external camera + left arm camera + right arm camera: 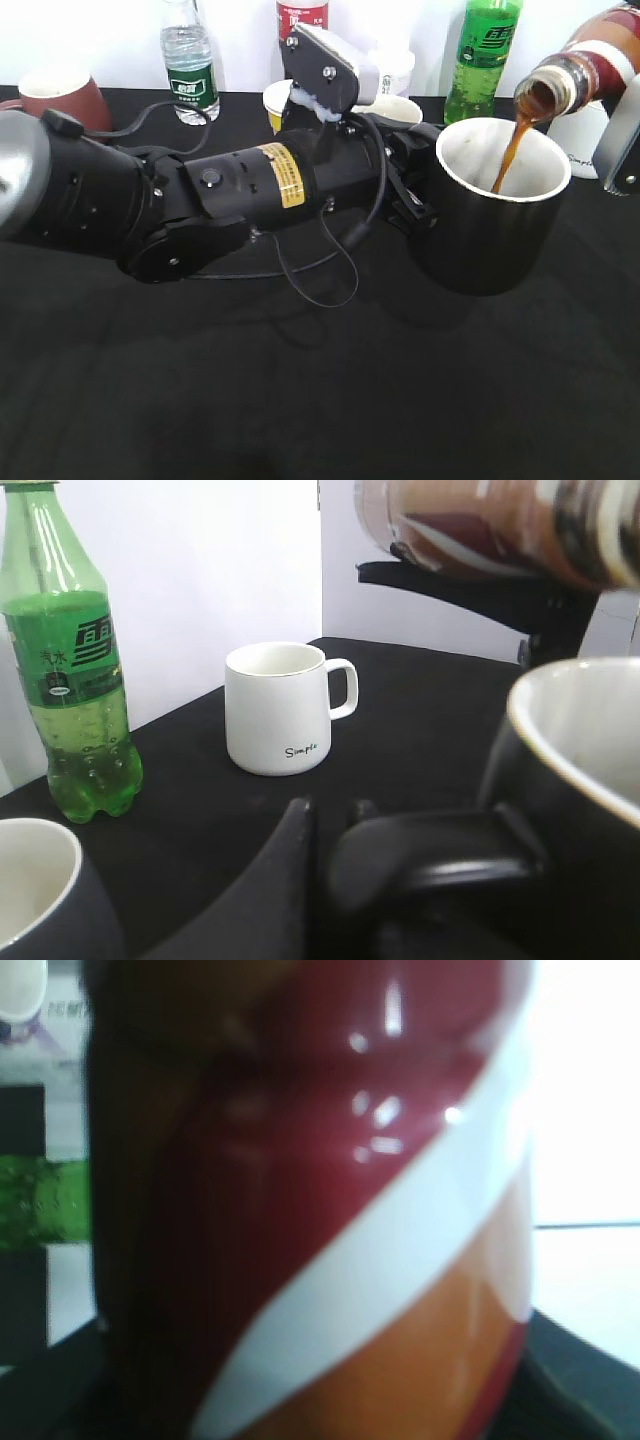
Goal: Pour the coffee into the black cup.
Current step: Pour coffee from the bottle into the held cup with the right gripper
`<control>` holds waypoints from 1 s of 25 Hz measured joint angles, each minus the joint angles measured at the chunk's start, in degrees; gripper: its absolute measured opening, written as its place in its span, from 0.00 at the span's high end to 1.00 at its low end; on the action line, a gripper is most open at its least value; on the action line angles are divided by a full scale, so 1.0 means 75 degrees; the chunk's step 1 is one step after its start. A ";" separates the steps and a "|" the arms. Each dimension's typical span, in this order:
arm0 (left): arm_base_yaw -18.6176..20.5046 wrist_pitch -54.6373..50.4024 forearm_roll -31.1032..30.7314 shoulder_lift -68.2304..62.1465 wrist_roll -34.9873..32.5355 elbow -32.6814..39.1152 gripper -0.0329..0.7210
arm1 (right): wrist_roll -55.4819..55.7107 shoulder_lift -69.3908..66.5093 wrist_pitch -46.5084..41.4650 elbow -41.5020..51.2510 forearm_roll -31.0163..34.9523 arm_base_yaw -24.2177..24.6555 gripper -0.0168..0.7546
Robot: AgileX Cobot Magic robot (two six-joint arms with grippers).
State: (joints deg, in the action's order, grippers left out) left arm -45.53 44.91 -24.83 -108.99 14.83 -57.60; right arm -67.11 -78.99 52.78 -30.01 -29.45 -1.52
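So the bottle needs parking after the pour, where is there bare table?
The near table, in front of the left arm and black cup, is bare. The patch between the green bottle and white mug is narrow. The back edge is crowded with bottles and cups.

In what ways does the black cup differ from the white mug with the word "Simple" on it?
The black cup is dark outside with a white interior, while the white mug is white all over. Coffee streams into the black cup from the tilted coffee bottle; nothing is being poured into the white mug. The left gripper holds the black cup by its handle; the white mug stands free. Both are upright on the black table.
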 joint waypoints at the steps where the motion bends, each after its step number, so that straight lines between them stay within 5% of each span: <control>1: 0.0000 0.0000 0.0000 0.0000 0.0000 0.0000 0.88 | -0.0036 0.0000 0.0000 0.0000 0.0000 0.0000 0.29; 25: 0.0000 -0.0053 0.0145 0.0000 0.0000 0.0000 0.88 | -0.0242 0.0000 0.0103 0.0000 0.0003 0.0000 0.29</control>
State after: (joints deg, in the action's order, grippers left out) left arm -45.53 44.51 -23.74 -108.99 14.83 -57.60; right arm -68.92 -78.99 53.55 -30.01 -29.43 -1.52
